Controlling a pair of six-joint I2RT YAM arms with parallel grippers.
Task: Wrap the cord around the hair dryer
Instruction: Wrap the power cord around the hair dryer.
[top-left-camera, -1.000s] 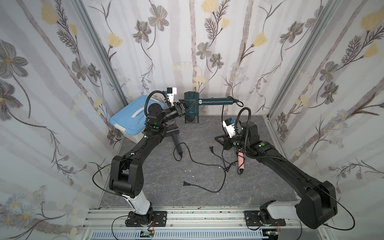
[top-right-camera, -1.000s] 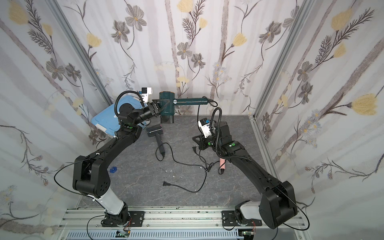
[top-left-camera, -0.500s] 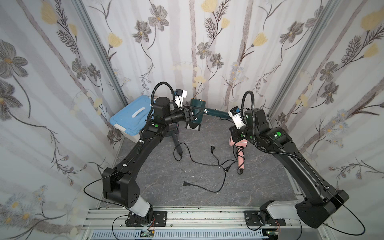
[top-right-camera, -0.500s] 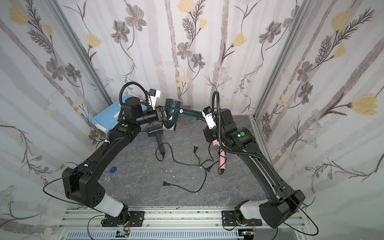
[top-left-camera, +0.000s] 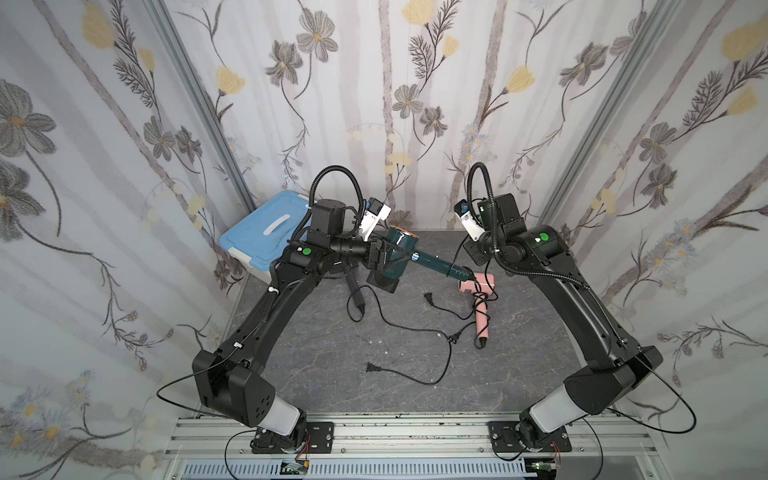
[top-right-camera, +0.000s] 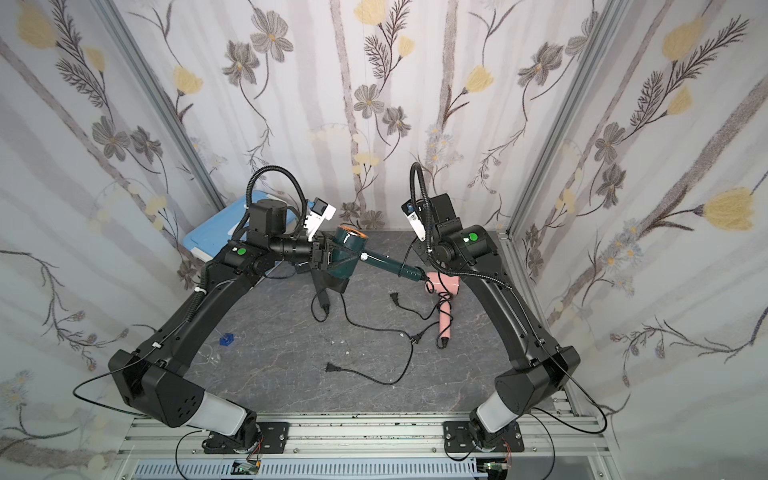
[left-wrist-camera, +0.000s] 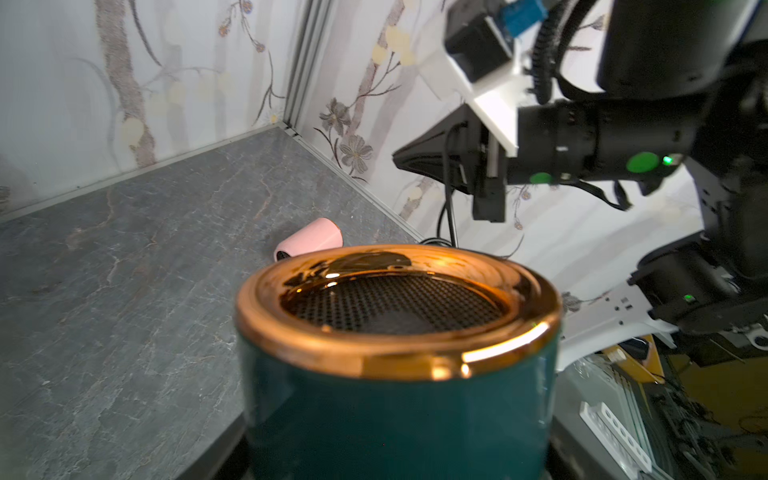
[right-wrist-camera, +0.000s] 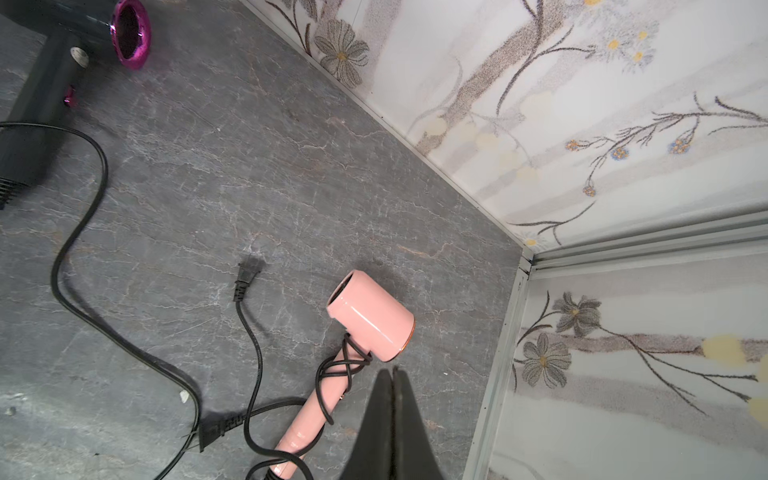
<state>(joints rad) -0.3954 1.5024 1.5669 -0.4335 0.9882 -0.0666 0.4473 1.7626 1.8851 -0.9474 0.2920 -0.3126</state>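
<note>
**Q:** Where is the hair dryer, and what has it?

**A:** The teal hair dryer (top-left-camera: 395, 253) is held in the air above the back edge of the tabletop (top-left-camera: 311, 374), about midway along it. The left gripper (top-left-camera: 376, 259) is clamped on the sides of its barrel. The copper-rimmed intake points up and toward the back wall.

**Q:** Which way does it lie?

**A:** Its handle (top-left-camera: 440, 264) is the long axis. It runs away from the left gripper toward the right arm, sloping down slightly. In both top views its free end sits over the barrel of a pink hair dryer (top-left-camera: 478, 284) lying near the back right corner.

**Q:** And the right gripper?

**A:** The right gripper (right-wrist-camera: 392, 382) is raised just beyond the handle's end, with its jaws pressed together. In the left wrist view a black cord (left-wrist-camera: 450, 216) hangs down at those jaws. I cannot tell whether it is pinched between them.

**Q:** So which arm does the winding?

**A:** Probably the right, since it is nearer the handle's end and could circle the handle while the left arm holds the barrel steady.

**Q:** What else is there?

**A:** A black hair dryer (right-wrist-camera: 37, 95) and loose cords lie on the tabletop. A blue box (top-left-camera: 266, 232) sits in the back left corner.
</note>
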